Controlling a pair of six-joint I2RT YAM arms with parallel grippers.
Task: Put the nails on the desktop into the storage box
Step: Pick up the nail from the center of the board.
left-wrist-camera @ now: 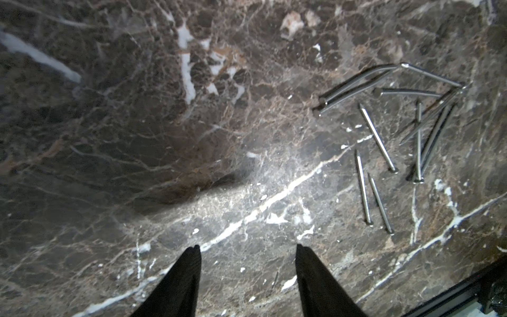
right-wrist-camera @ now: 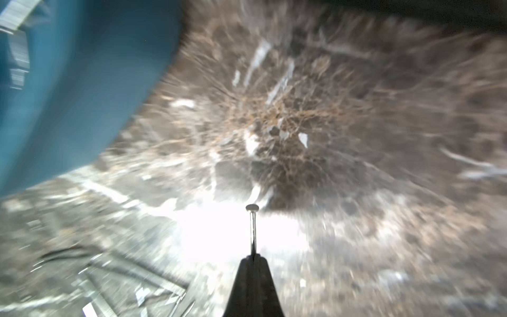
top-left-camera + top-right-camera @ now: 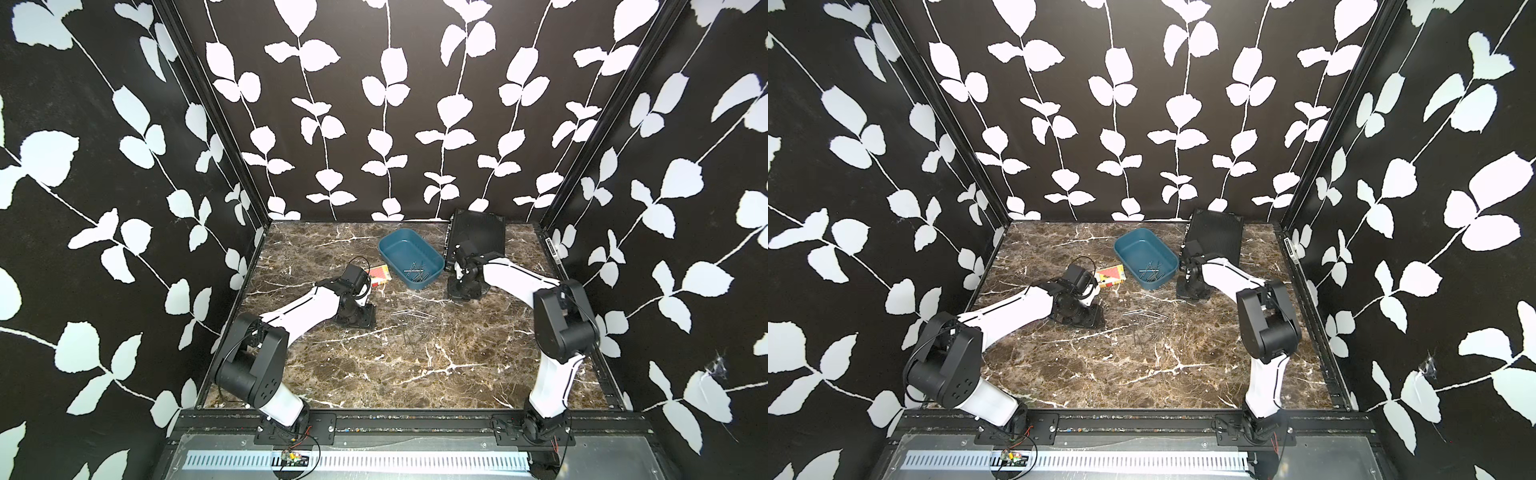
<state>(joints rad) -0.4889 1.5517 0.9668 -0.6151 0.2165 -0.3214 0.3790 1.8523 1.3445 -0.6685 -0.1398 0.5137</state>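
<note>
Just beside the storage box (image 3: 405, 249), the right jaws are pinched shut on one nail (image 2: 253, 227), its head poking out. The step in hand looks like the carry. Next, lift over the rim and release among the boxed nails (image 3: 415, 272). The left jaws stand half apart over the worktop (image 1: 164, 137), near the loose nails (image 1: 397, 131).

Top views high, angled down, wrist views close (desktop (image 3: 374, 374) shared)

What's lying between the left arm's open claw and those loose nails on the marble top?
Nothing but bare desktop: in the left wrist view, only veined marble separates the left gripper from the loose nails.
</note>
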